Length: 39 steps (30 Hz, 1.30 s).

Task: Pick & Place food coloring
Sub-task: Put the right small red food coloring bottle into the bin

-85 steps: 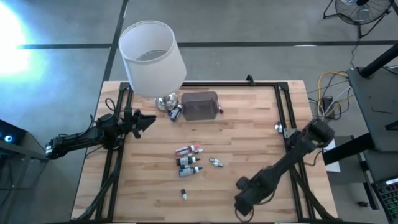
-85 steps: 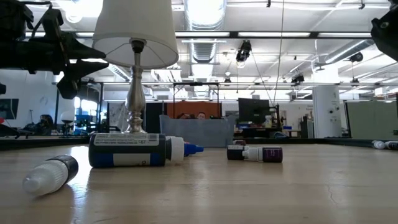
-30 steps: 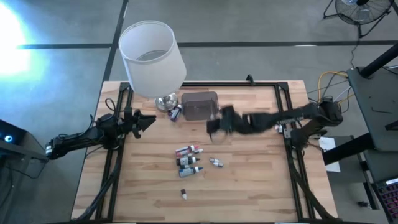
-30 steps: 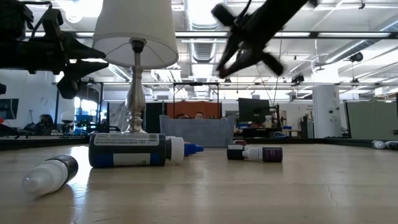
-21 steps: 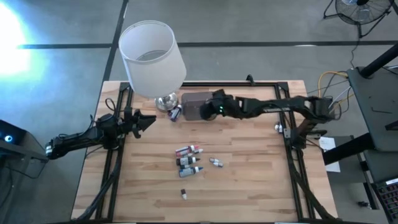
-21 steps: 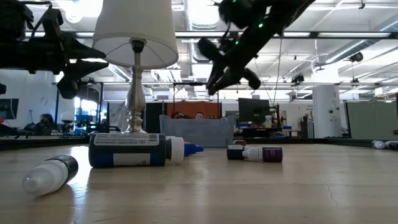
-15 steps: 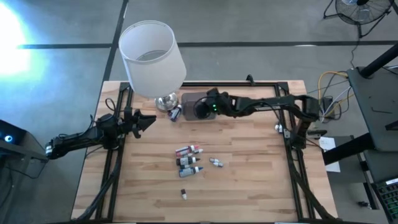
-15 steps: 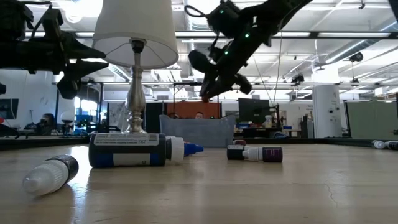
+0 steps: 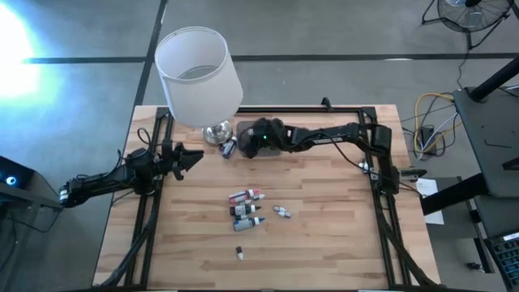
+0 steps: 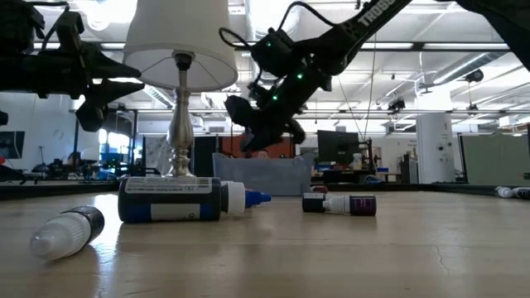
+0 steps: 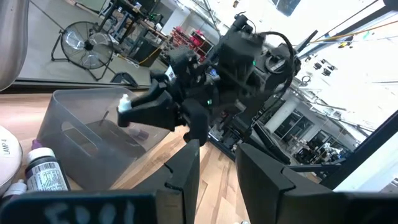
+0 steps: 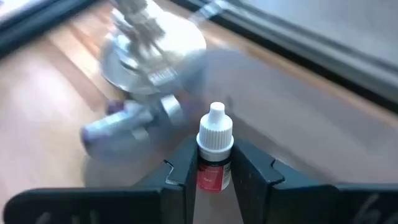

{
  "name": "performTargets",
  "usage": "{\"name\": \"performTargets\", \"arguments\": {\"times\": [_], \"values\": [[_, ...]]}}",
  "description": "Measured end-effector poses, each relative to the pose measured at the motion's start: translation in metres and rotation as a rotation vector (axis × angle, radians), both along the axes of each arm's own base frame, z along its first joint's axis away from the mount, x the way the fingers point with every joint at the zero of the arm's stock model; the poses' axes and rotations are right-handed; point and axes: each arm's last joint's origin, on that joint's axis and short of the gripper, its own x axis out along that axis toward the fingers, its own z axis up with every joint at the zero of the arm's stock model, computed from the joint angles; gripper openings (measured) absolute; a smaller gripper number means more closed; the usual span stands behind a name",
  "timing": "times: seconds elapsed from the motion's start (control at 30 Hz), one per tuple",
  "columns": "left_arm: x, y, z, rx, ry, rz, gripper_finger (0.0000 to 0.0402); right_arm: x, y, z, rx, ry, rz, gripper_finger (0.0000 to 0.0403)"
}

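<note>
Right gripper: fingers pinched on a white-capped red food coloring bottle, held above the grey box.
Left gripper: narrowly parted, empty, at the table's left edge.
Hard to make out: lamp base, blurred.

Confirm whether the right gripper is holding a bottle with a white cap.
Yes, the right gripper is shut on a red bottle with a white cap.

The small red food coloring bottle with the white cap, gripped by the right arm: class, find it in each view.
High view: hidden under the right gripper, above the translucent grey plastic box.
Low view: too small to pick out in the gripper.
Left wrist view: white cap at the fingertips.
Right wrist view: red food coloring bottle between the fingers.
Shared landmark: the grey box.
</note>
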Motion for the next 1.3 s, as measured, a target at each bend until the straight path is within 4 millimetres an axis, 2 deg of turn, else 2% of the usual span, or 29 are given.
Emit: {"name": "performTargets", "arguments": {"times": [0.23,0.6,0.83,1.13,1.3], "values": [[0.0,0.0,0.0,0.0,0.0,0.001,0.0085,0.01,-0.024,-0.007,0.117,-0.044,0.24,0.0072],[0.0,0.0,0.0,0.0,0.0,0.001,0.0085,0.016,-0.046,-0.027,0.044,0.011,0.28,0.0073],[0.0,0.0,0.0,0.0,0.0,0.001,0.0085,0.016,-0.047,-0.029,0.05,0.019,0.27,0.0073],[0.0,0.0,0.0,0.0,0.0,0.002,0.0085,0.017,-0.062,-0.013,0.247,-0.085,0.08,0.0085],[0.0,0.0,0.0,0.0,0.0,0.002,0.0085,0.016,-0.064,-0.01,0.313,-0.066,0.06,0.0096]]}}
